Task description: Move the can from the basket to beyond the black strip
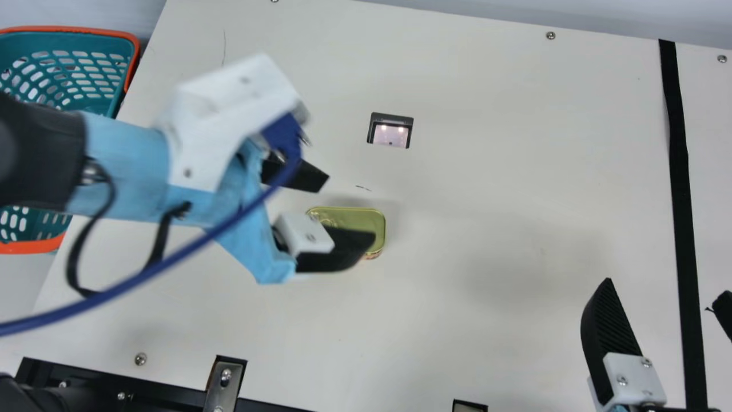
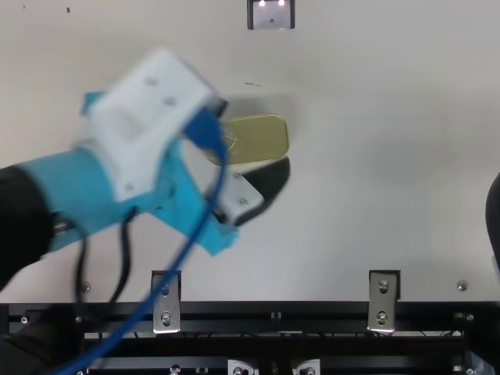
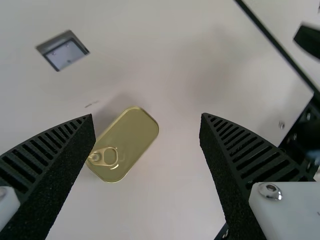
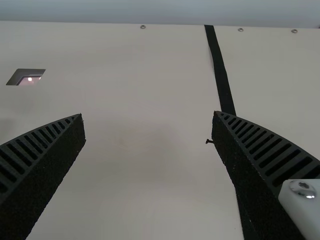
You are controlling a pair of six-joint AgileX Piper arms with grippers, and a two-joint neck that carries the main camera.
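Main view: can (image 1: 357, 218) under left pincer (image 1: 350, 206)

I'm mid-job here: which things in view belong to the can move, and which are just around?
For the job:
- can, on the table
- basket, its source
- black strip, to be passed
- left hand, open over the can
- right hand, open

Just around:
- dark-framed panel
- metal bracket
- screw

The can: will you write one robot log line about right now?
can: on table, outside basket | left gripper: open, near can, empty | right gripper: open, near black strip | move: not finished
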